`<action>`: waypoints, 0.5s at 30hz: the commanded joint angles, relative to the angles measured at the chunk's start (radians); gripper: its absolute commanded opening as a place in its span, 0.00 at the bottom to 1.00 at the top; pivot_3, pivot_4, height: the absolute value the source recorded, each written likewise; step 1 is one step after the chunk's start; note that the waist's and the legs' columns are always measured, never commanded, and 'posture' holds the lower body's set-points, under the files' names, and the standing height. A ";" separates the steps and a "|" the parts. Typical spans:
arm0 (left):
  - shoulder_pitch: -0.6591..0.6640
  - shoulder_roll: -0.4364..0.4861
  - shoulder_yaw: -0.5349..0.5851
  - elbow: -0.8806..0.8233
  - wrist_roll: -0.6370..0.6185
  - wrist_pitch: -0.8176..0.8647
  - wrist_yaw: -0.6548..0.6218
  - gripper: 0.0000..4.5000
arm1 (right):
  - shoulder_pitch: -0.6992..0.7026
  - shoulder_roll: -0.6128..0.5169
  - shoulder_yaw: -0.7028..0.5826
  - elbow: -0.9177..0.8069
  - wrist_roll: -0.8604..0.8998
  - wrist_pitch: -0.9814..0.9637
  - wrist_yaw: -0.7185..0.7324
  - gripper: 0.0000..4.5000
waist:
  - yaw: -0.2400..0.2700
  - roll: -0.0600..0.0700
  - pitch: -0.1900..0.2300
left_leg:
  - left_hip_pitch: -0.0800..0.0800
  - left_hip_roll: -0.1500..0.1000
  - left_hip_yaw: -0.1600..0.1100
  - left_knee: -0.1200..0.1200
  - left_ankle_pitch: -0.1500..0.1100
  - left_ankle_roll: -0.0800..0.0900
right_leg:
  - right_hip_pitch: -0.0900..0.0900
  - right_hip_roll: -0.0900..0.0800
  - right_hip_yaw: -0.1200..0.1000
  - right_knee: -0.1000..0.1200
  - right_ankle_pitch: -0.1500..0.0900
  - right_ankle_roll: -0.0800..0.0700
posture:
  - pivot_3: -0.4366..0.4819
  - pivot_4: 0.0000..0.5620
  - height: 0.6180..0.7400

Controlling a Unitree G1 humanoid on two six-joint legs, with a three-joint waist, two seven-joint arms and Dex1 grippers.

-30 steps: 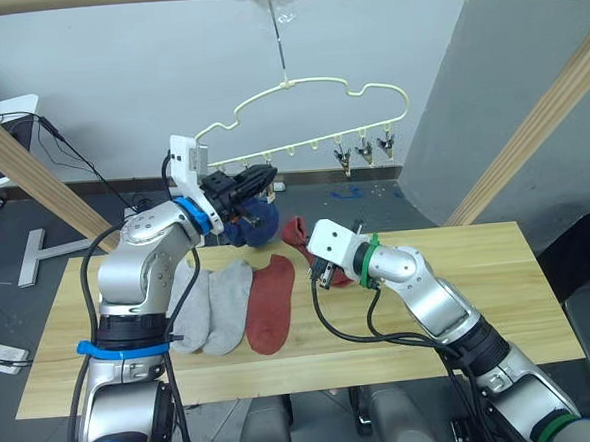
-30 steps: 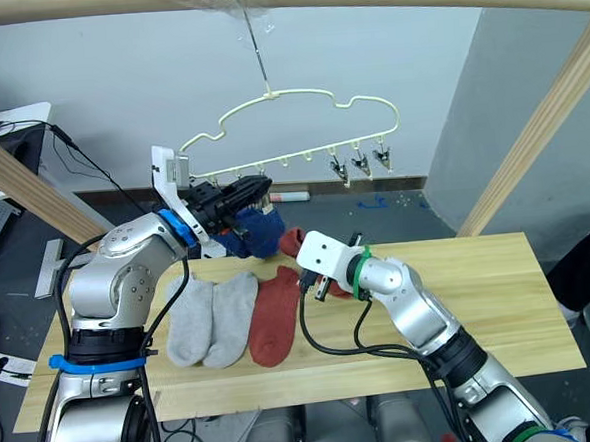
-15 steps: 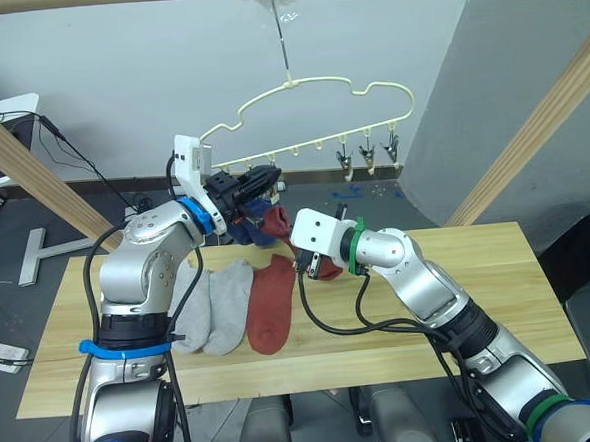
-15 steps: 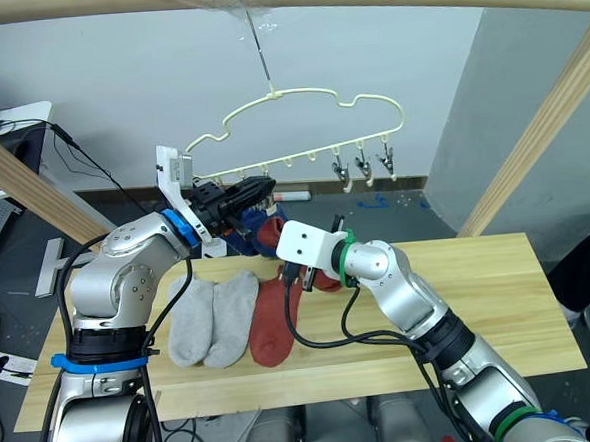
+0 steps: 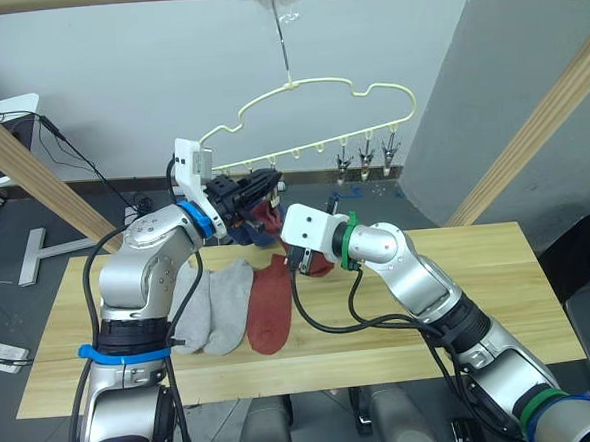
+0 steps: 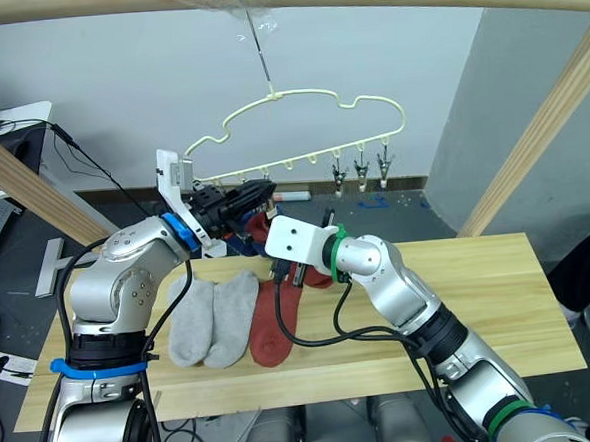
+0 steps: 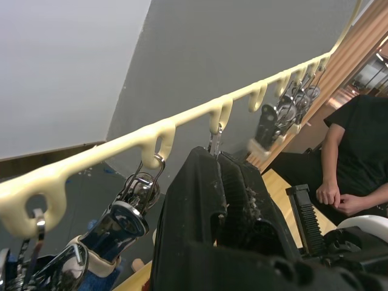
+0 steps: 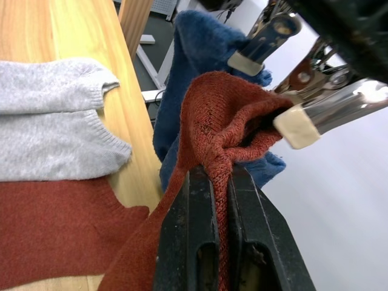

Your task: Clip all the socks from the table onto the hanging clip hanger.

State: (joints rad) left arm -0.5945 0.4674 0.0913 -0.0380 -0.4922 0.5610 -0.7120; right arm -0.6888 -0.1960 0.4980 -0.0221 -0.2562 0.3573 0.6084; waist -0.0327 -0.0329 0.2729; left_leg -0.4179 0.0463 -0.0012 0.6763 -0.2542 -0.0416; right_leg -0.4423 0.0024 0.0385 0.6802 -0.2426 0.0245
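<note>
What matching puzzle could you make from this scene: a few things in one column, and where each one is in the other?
Things:
1. grey socks
2. red sock in the right gripper
3. blue socks
4. flat red sock

Places:
A. hanging from the clip hanger
B. lying on the table beside the grey pair
C. side by side on the table near the left arm
D. lifted up toward an open metal clip

Pairs: 1-C, 2-D, 3-A, 4-B
</note>
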 commanded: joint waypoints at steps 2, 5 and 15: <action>0.007 0.009 0.000 -0.031 0.001 -0.011 -0.008 0.00 | -0.020 0.014 -0.029 -0.023 0.004 -0.013 -0.011 0.00 | 0.000 0.000 0.000 | 0.000 0.000 0.000 0.000 0.000 0.000 | 0.000 0.000 0.000 0.000 0.000 0.000 | 0.45 0.45 0.76; 0.010 0.011 0.002 -0.031 -0.001 -0.007 -0.011 0.00 | -0.022 0.018 -0.035 -0.021 0.005 -0.015 -0.015 0.00 | 0.000 0.000 0.000 | 0.000 0.000 0.000 0.000 0.000 0.000 | 0.000 0.000 0.000 0.000 0.000 0.000 | 0.45 0.45 0.76; 0.021 0.031 0.008 -0.038 -0.012 0.025 -0.009 0.00 | -0.038 0.042 -0.074 -0.007 0.020 -0.019 -0.037 0.00 | 0.000 0.000 0.000 | 0.000 0.000 0.000 0.000 0.000 0.000 | 0.000 0.000 0.000 0.000 0.000 0.000 | 0.46 0.45 0.76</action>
State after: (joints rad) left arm -0.5838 0.4879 0.0945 -0.0523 -0.4931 0.5689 -0.7126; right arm -0.7035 -0.1695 0.4458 -0.0037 -0.2509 0.3575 0.5837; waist -0.0327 -0.0329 0.2729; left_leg -0.4177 0.0463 -0.0011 0.6763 -0.2542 -0.0416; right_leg -0.4423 0.0024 0.0386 0.6804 -0.2425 0.0245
